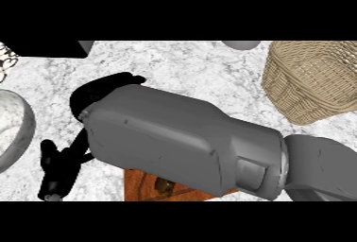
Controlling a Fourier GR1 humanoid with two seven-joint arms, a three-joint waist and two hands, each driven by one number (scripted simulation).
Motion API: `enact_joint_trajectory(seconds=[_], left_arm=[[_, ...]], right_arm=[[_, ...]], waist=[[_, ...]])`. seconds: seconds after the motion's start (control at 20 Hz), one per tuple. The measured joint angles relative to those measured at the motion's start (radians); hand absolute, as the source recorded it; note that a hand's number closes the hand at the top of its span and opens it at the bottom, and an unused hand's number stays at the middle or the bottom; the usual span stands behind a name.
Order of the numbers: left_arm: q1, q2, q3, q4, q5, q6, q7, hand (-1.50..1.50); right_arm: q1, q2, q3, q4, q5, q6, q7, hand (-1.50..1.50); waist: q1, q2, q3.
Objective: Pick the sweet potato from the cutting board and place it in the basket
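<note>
The white-veined marble counter (pixel 199 64) takes up the whole view, and nothing of the room beyond it is shown. About a third of it is covered by the right forearm (pixel 174 137), a broad grey mass that is brought in from the right edge and laid diagonally across the middle towards the upper left. It seems to be stretched this far because the work area lies on the far side of the robot's body.

The woven basket (pixel 314 90) is set at the upper right, well apart from the arm's end, its mouth open and facing up, so that a drop from above is allowed. A pale grey bowl (pixel 28 127) is cut off by the left edge.

The brown cutting board (pixel 143 186) is seen only as a strip at the lower edge, the rest being hidden under the forearm. The right hand (pixel 105 92) is seen as a black shape beyond the forearm's upper-left end, past the board and over bare marble; its grasp cannot be told, since it is masked by the wrist.

The left hand (pixel 55 170) is held low at the left, just beside the board, with its fingers straight and slightly spread, nothing being pinched.

The sweet potato cannot be made out with certainty. A small dark patch (pixel 165 185) is shown on the board's exposed strip, but what it is cannot be told.
</note>
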Motion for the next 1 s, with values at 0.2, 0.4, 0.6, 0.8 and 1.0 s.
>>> enact_joint_trajectory(seconds=[0.2, 0.4, 0.6, 0.8, 1.0], left_arm=[[0.006, 0.001, 0.007, -0.002, 0.002, -0.001, 0.008, 0.0], [0.011, 0.005, 0.014, -0.004, 0.004, -0.005, 0.014, 0.0], [0.023, -0.001, 0.015, -0.006, -0.009, -0.002, -0.008, 0.0], [0.021, 0.001, 0.026, -0.004, -0.002, -0.008, 0.004, 0.0], [0.022, 0.001, 0.032, 0.0, 0.001, -0.016, 0.005, 0.0]], right_arm=[[0.037, -0.001, 0.072, -0.028, -0.029, -0.032, 0.002, -1.5], [0.062, -0.002, 0.12, -0.055, -0.047, -0.067, 0.003, -1.5], [0.088, -0.001, 0.169, -0.085, -0.052, -0.106, -0.001, -1.5], [0.114, 0.0, 0.21, -0.099, -0.04, -0.144, -0.015, -1.5], [0.146, 0.0, 0.252, -0.124, -0.025, -0.189, -0.011, -1.5]], waist=[[-0.009, 0.0, 0.002], [-0.017, -0.001, 0.003], [-0.021, -0.002, 0.004], [-0.025, -0.001, 0.004], [-0.028, -0.001, 0.005]])
